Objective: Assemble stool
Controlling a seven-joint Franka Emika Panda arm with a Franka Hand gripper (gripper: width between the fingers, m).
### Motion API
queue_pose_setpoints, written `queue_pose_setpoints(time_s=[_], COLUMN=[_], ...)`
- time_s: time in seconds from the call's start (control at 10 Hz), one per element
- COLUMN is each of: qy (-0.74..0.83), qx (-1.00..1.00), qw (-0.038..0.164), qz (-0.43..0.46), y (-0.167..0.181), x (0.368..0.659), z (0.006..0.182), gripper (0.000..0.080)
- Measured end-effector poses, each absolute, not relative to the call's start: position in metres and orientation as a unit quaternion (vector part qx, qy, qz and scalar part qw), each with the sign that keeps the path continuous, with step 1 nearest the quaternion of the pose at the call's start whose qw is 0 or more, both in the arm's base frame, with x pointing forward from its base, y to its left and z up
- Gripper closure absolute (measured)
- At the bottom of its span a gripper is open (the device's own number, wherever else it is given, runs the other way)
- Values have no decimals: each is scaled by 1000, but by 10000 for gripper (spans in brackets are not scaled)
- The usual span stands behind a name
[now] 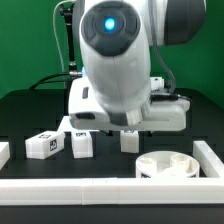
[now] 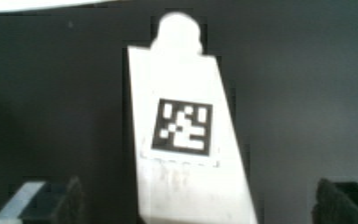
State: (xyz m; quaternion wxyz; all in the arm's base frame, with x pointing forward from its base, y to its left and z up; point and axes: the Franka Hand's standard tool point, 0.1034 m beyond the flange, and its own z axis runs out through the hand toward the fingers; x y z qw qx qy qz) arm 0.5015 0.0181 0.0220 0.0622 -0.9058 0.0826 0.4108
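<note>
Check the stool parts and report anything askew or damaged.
Nothing looks damaged. The round seat lies flat by the rail. In the wrist view, one leg lies below the open gripper, slightly slanted, not gripped.

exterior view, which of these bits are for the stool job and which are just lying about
For the job:
- round seat
- three legs, and, the last under the open gripper and seen close in the wrist view

Just lying about:
- white border rails
- black table
</note>
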Motion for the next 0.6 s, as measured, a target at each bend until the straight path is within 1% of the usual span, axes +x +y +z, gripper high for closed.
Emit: queue_pose_setpoints(time_s=[0.3,0.4,0.6], qy=[71,71,69], qx=[-857,-858,-860], qw=[66,66,67], qz=[506,504,501], y=[16,16,17], x=[491,493,494], z=[15,11,10], gripper=[150,150,150])
